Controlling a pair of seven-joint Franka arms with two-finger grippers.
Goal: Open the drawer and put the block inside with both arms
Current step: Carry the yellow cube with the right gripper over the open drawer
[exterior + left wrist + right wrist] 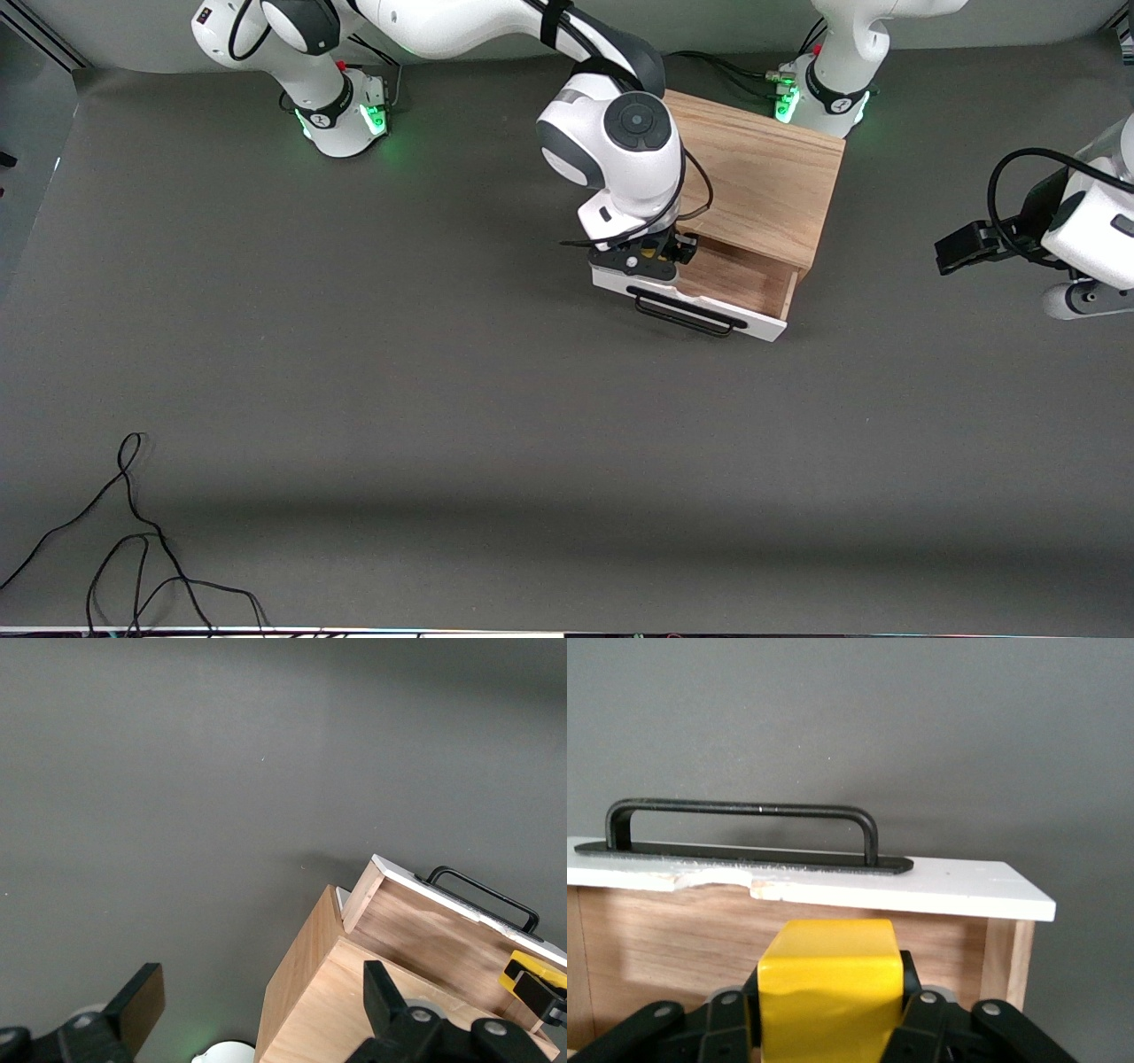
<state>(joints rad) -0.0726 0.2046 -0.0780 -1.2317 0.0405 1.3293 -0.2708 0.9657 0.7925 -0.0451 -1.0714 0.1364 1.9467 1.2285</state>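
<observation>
Item: drawer (740,285), white-fronted with black bar handle (684,312), recorded pulled out of its light oak cabinet (762,173), light wood interior exposed; the opening step judged done. Item: block (830,988), small yellow cube, recorded clamped between the closed fingers of the right gripper (651,254), which hung over the open drawer at its end toward the right arm's side of the table, just inside the white front. Placement judged not yet complete: the block was held, not resting on the drawer floor, so release and withdrawal remained. Item: left gripper (961,246), jaws spread wide and empty, waiting in the air over bare table (443,399) past the cabinet toward the left arm's end. Obscured: in the front view the right wrist covered the block almost wholly; the gap between block and drawer floor could not be judged; the drawer front's upper edge looked chipped; loose black cables (133,549) lay at the table's near edge.
</observation>
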